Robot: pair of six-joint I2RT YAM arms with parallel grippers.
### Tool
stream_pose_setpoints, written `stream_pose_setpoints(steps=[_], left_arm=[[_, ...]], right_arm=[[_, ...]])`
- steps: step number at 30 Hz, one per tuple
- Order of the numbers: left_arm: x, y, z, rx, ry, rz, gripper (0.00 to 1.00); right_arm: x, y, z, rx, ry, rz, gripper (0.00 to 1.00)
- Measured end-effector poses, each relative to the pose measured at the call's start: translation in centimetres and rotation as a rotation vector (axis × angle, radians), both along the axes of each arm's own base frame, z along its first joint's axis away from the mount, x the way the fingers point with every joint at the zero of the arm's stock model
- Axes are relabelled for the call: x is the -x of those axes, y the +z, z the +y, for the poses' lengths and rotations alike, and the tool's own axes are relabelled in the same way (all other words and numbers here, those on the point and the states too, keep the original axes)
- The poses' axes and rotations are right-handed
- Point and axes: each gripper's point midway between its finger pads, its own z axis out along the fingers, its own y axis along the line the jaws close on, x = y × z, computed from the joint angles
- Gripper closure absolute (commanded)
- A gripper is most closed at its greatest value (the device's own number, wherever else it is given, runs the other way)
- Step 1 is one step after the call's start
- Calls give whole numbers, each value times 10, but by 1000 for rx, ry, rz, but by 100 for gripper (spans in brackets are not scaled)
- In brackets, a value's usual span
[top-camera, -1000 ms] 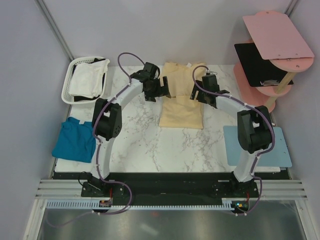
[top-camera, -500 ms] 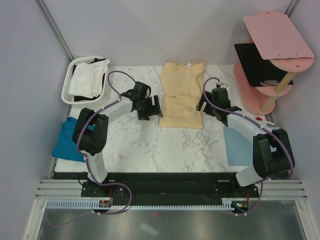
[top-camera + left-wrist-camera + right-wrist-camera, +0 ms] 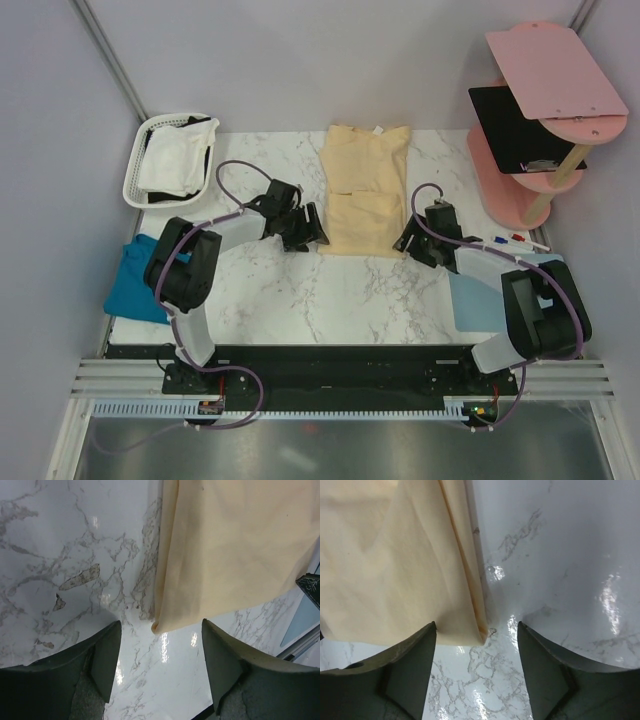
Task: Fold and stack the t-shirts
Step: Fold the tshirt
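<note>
The pale yellow-cream t-shirt (image 3: pixel 364 190) lies flat on the marble table, its sides folded in to a long strip. My left gripper (image 3: pixel 314 240) is open and empty, low over the shirt's near left corner (image 3: pixel 156 626), which lies between its fingers. My right gripper (image 3: pixel 408 246) is open and empty over the near right corner (image 3: pixel 481 632). The teal blue t-shirt (image 3: pixel 138 284) lies at the table's left edge, partly behind the left arm. The white t-shirt (image 3: pixel 178 158) lies in the basket.
A white slotted basket (image 3: pixel 135 178) stands at the back left. A light-blue mat (image 3: pixel 470 300) lies at the right, under the right arm. A pink shelf stand (image 3: pixel 540 90) with a black board stands at the back right.
Both grippers have left the shirt's upper part, moved toward the near edge and dropped down beside its two near corners. The shirt now lies flat with its sleeves folded in.
</note>
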Motion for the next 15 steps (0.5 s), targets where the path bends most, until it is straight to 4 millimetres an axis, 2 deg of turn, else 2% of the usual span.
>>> stream_pose_setpoints(steps=[1, 3, 4, 5, 6, 8, 15], left_arm=[[-1, -1, -2, 4, 0, -1, 39], [-1, -4, -6, 18, -1, 7, 54], [-1, -7, -8, 23, -2, 11, 77], [0, -8, -9, 31, -3, 20, 91], [-1, -9, -10, 34, 0, 25, 98], [0, -16, -12, 34, -5, 36, 98], [8, -15, -12, 44, -11, 34, 98]], right_arm=[[-1, 0, 3, -21, 0, -6, 36], [-3, 0, 12, -72, 6, -11, 53], [-3, -1, 16, -96, 8, -12, 61], [-2, -4, 19, -117, 14, -6, 76], [-2, -5, 22, -135, 16, -5, 85], [0, -9, 26, -166, 16, 4, 100], [8, -10, 33, -223, 32, 14, 100]])
